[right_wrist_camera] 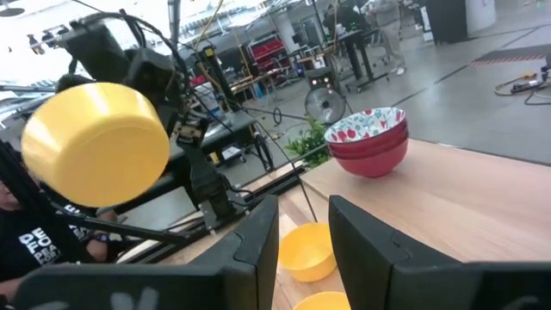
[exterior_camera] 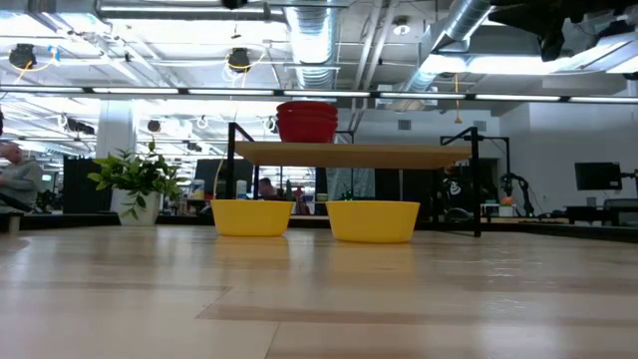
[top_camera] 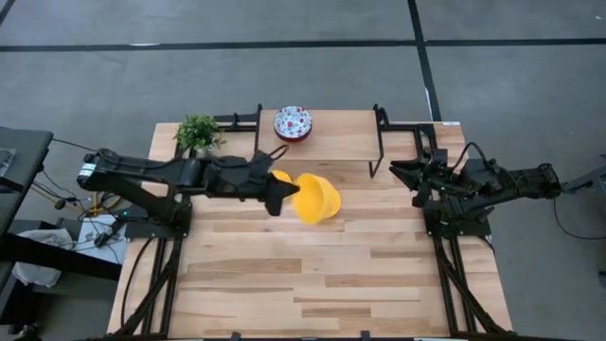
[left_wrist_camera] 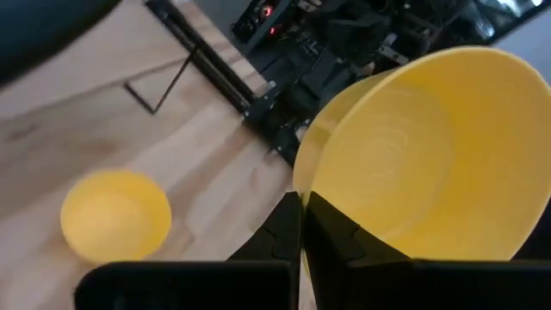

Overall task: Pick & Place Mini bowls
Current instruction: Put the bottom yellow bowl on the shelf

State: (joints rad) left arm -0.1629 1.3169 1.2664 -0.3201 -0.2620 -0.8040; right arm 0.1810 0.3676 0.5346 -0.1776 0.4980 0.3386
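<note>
You are holding a yellow mini bowl [top_camera: 317,199] by its rim, left gripper [top_camera: 278,196] fingers clamped on it above the worktop [top_camera: 331,275]. Keep it level while carrying. Right gripper [top_camera: 414,178] is waiting, fingers apart. Yellow bowls: three, two still standing on the worktop [exterior_camera: 251,216]. Floral bowls [top_camera: 293,123] on the shelf [top_camera: 341,137]: stacked, count unclear.

Both arms are matte black, built of chunky jointed segments, and each rises from a black frame of thin rails running along the side of the counter [top_camera: 284,275]. The left arm carries a small white label near its shoulder end, and black cables loop beside both arms' bases. The left tool [left_wrist_camera: 301,226] ends in two flat, dark, wedge-shaped fingers [left_wrist_camera: 277,232], while the right tool [right_wrist_camera: 303,234] has two broad, dark, slab-like fingers [right_wrist_camera: 255,237] with squared edges.
</note>
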